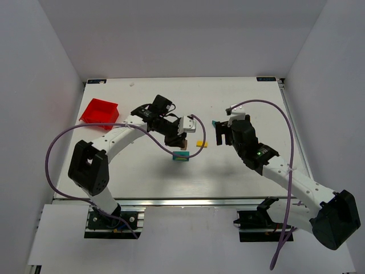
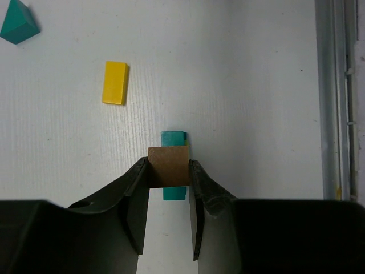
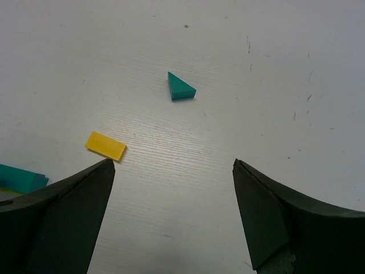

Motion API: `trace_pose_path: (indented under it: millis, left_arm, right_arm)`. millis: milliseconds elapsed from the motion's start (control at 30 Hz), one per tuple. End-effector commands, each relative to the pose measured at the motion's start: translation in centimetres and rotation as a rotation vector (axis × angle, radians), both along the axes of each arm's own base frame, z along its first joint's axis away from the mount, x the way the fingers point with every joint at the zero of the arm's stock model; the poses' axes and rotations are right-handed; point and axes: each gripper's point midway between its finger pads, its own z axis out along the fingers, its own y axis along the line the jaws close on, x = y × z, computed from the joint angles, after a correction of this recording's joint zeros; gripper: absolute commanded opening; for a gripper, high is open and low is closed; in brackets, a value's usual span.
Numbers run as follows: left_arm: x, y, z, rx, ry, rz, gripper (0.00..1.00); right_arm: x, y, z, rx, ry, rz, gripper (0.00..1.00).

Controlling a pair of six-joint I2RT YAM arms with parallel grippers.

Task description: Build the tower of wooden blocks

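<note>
White tabletop [image 1: 142,177], white walls around. Left gripper [image 2: 169,171] fingers clamped on tan block [image 2: 168,166], one each side, directly over wood block tower [image 2: 173,138]; whether block touches stack cannot be told. Tower: teal pieces, yellow edge showing, mid-table between arms. Right gripper [image 3: 171,171] spread wide, holding nothing, above table. Yellow block [image 3: 106,145] and teal triangle [image 3: 180,87] lie beyond its fingertips, apart from each other. Red bin [image 1: 100,111] at far left.
</note>
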Motion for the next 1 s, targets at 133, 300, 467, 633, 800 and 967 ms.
trace_pose_path:
  millis: [133,300,467,633,800,967]
  left_arm:
    - [0.9,-0.3,-0.5,-0.007,-0.074,0.0,0.0]
    - [0.2,-0.2,-0.5,-0.038,-0.101,-0.011,0.0]
    - [-0.1,0.1,-1.1,-0.031,-0.104,-0.012,0.0]
    - [0.0,0.3,-2.0,-0.012,-0.093,-0.015,0.0]
    - [-0.2,0.4,-2.4,-0.015,-0.098,-0.021,0.0]
    - [-0.1,0.6,-2.5,-0.015,-0.115,-0.013,0.0]
  right_arm:
    - [0.7,0.6,1.6,0.016,-0.03,0.012,0.89]
    - [0.8,0.7,1.1,0.001,-0.018,0.019,0.89]
    - [0.9,1.1,1.0,0.008,-0.006,0.028,0.89]
    - [1.0,1.5,0.8,0.013,0.005,0.04,0.89]
    - [1.0,1.6,0.8,0.004,0.012,0.044,0.89]
    - [1.1,1.6,0.8,0.004,0.016,0.044,0.89]
